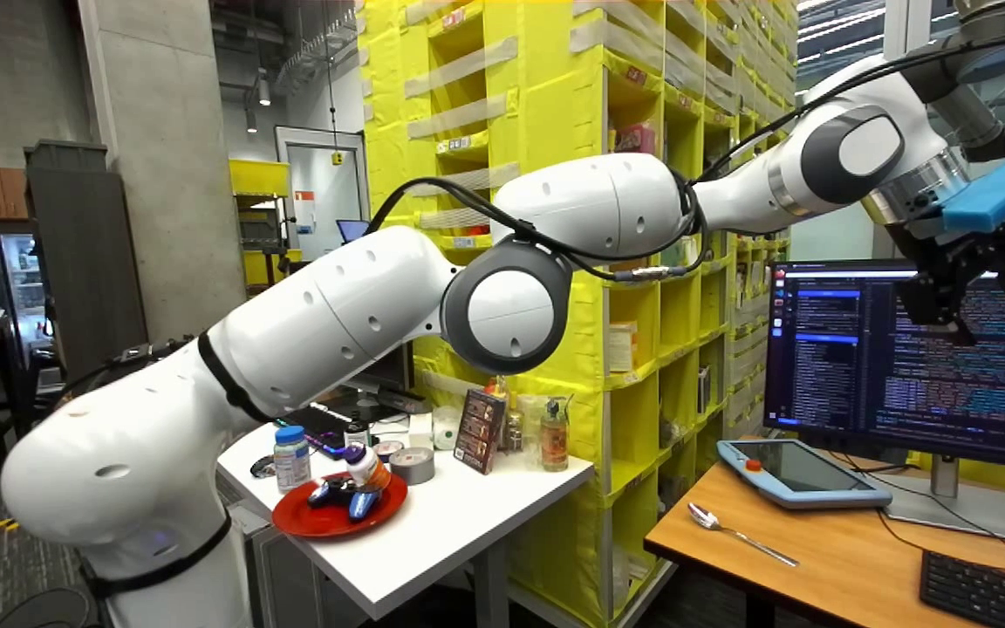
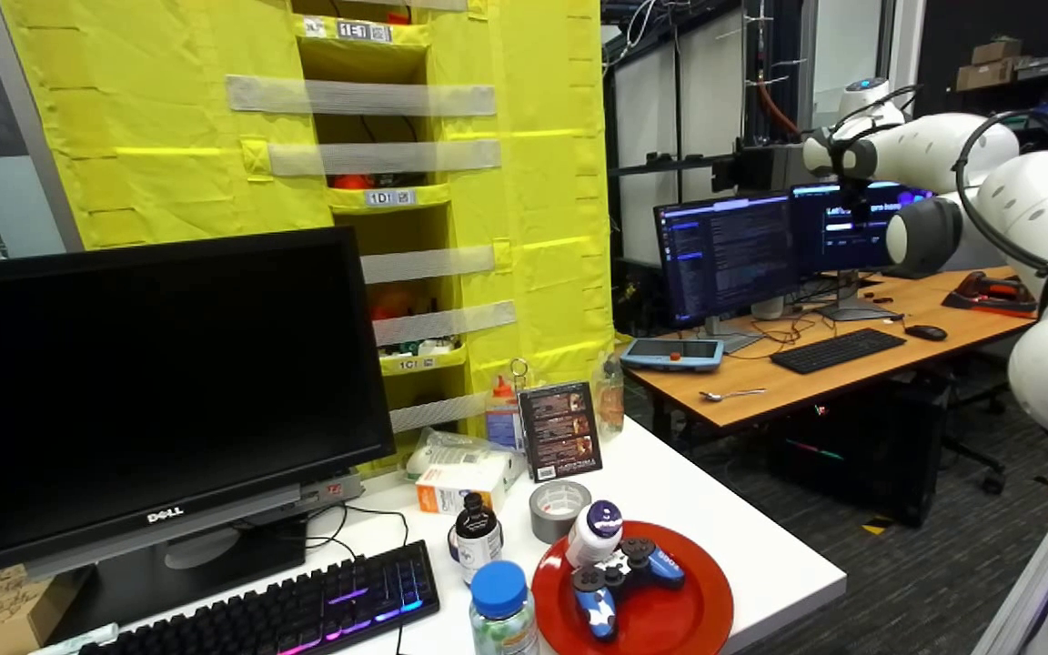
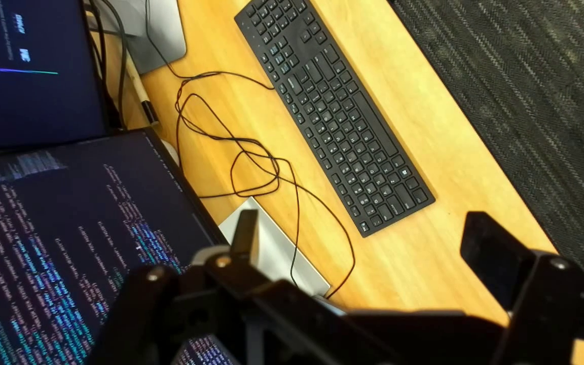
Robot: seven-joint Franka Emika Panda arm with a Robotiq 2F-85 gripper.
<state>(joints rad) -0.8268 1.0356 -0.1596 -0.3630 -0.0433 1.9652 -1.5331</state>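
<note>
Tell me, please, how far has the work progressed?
Done: no completed step is evident; the keyboard lies on the desk, ungrasped. In hand: nothing; the open gripper hovers above the desk. Left: probably any grasping, since its jaws stand apart, empty.

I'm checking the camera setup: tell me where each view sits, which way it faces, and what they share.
An exterior view stands beside the white jointed robot arm, facing it and the tall yellow fabric shelving; most of the arm and its black fingers show.
An exterior view sits by the white tabletop, looking across it toward the light wooden desk; the arm shows at picture right.
The wrist view looks down past the fingers onto a black rectangular keyboard.
Both exterior views share the round red plate.
</note>
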